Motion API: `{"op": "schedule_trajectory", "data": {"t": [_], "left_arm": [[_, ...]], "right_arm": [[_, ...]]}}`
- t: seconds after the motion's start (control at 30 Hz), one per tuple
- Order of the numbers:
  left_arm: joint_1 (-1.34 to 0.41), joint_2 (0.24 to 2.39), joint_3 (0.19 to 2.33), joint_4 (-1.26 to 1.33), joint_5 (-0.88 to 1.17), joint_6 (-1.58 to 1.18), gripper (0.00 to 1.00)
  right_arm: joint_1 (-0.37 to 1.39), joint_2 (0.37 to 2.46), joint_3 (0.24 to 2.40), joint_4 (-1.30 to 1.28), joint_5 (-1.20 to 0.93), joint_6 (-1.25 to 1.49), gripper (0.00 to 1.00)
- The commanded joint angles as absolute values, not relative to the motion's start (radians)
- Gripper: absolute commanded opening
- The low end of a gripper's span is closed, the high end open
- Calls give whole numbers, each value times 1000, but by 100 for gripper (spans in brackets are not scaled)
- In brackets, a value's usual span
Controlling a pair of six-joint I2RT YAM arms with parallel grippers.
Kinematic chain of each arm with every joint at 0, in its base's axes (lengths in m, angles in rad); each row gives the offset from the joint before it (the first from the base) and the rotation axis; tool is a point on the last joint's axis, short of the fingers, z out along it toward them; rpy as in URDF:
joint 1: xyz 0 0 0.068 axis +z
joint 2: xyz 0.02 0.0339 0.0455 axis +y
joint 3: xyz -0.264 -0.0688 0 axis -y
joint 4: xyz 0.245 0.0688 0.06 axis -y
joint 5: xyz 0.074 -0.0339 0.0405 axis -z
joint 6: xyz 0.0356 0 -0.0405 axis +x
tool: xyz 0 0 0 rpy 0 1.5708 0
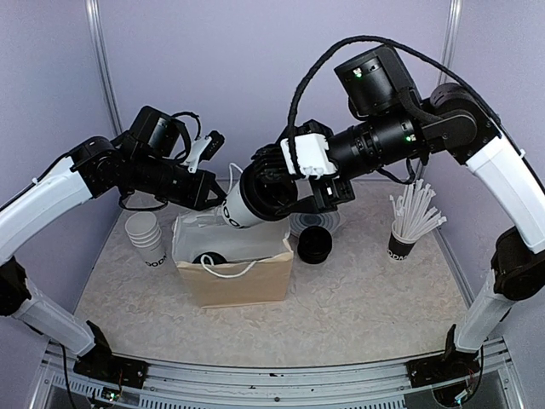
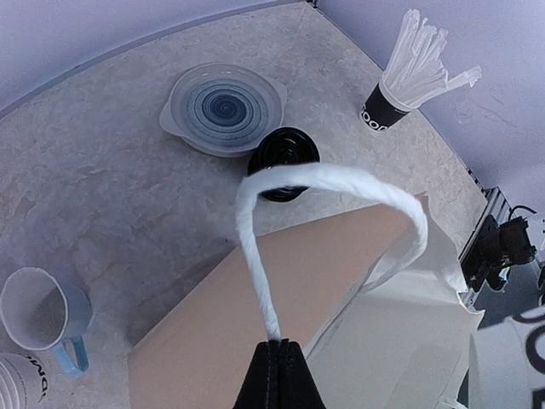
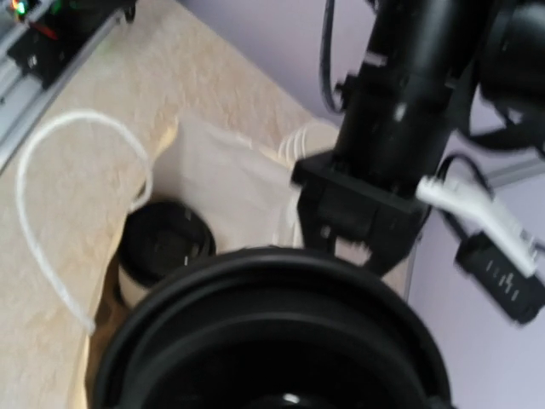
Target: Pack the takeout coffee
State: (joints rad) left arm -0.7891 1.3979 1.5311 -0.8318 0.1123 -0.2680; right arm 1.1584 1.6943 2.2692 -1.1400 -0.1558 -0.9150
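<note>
The takeout coffee (image 1: 239,207), a white cup with a black lid, is tilted in my right gripper (image 1: 266,192), base down toward the open brown paper bag (image 1: 237,279). My right gripper is shut on it just above the bag's back edge. In the right wrist view its black lid (image 3: 272,341) fills the bottom and hides my fingers. My left gripper (image 2: 279,351) is shut on the bag's white cord handle (image 2: 255,256) and holds it up. A second lidded cup (image 3: 162,247) stands inside the bag.
A nested stack of white cups (image 1: 146,239) stands left of the bag. A stack of black lids (image 1: 313,244) and clear lids (image 2: 223,108) lie right of the bag. A cup of wrapped straws (image 1: 410,223) is at the right. A light-blue mug (image 2: 47,317) stands at the left.
</note>
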Motion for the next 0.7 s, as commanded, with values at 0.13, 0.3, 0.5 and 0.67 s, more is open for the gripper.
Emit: {"op": "schedule_trajectory", "data": {"t": [0.13, 0.3, 0.5, 0.67], "left_arm": [[-810, 1387, 1554, -750, 139, -315, 0], [-827, 1377, 1531, -706, 143, -330, 0], [-852, 1369, 1488, -633, 165, -357, 0], [-860, 1376, 1462, -605, 183, -336, 0]], "right_arm": [[1175, 1656, 2073, -1091, 64, -919, 50], [1179, 1700, 2077, -1089, 121, -893, 48], [1190, 1744, 2064, -1099, 160, -864, 47], [1191, 1767, 2051, -1111, 171, -859, 45]]}}
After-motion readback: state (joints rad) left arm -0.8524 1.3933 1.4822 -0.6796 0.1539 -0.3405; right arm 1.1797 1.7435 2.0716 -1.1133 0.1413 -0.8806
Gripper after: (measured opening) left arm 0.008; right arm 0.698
